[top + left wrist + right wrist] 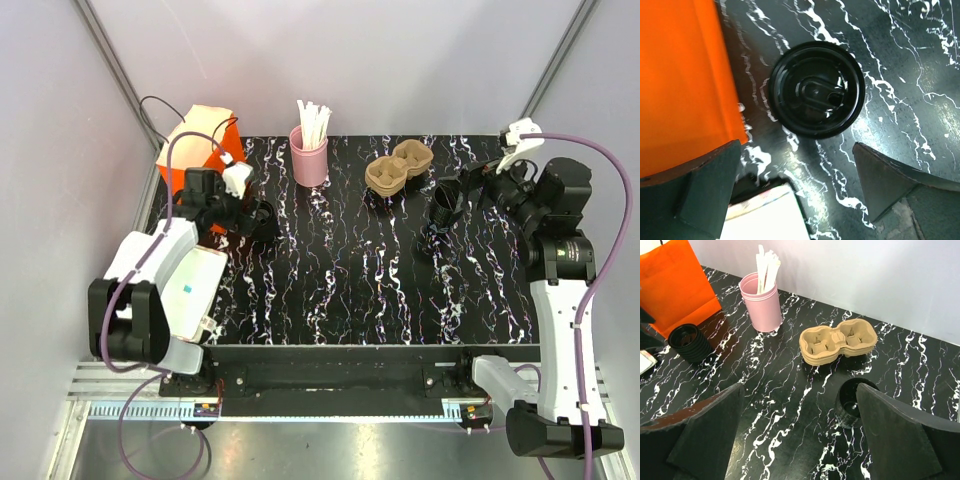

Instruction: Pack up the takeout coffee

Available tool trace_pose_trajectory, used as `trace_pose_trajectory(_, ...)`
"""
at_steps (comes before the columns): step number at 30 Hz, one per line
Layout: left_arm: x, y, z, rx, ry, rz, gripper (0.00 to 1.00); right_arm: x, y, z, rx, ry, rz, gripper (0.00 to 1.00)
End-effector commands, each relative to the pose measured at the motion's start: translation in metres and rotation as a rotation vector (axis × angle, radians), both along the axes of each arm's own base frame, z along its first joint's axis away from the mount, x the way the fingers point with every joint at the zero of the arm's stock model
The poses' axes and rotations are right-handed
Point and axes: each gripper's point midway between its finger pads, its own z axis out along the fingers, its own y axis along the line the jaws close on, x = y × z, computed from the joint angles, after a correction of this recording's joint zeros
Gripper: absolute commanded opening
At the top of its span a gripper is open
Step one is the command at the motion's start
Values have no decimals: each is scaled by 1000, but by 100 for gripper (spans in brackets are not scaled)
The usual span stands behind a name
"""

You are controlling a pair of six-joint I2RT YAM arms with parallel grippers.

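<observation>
A stack of black lids stands on the table (340, 290), just beside the orange paper bag (680, 75). The left tool (796, 150) hangs over it next to the bag, released, spread wide and gripping nothing. The right tool (799, 390), well apart from the bag, is likewise spread wide and empty.

On the table (330, 290), the paper bag (197, 140) stands in the far left corner, and the ringed piece (258, 220) sits just before it, toward its right side. Right of the bag, along the far edge, stands the holder (309, 160) with sticks (314, 118) upright in it. The cup carrier (398, 166) lies further right, and the takeout coffee cup (855, 402) stands before it, a little to the right.
</observation>
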Motion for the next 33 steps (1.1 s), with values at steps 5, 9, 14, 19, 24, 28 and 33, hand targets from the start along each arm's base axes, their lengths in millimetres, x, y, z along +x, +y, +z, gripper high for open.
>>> trace_pose_trajectory(5, 29, -7, 20, -25, -97, 12, 99, -4, 5, 9, -4, -56, 31, 100)
trace_pose_trajectory(9, 28, -16, 61, -56, -217, -42, 99, -2, 6, 6, -3, -48, 36, 100)
trace_pose_trajectory(14, 6, -23, 137, -66, -414, -129, 99, -2, 6, 5, -6, -48, 39, 100)
trace_pose_trajectory(19, -21, -9, 204, 2, -618, -109, 99, -3, 7, 5, -5, -48, 44, 100)
trace_pose_trajectory(24, -27, 10, 231, 88, -703, -45, 99, -5, 8, 6, -2, -53, 51, 100)
trace_pose_trajectory(28, -5, 16, 226, 139, -680, -26, 99, -7, 8, 7, -2, -56, 48, 100)
trace_pose_trajectory(33, 30, 19, 222, 172, -635, -21, 99, -8, 6, 8, -9, -60, 38, 100)
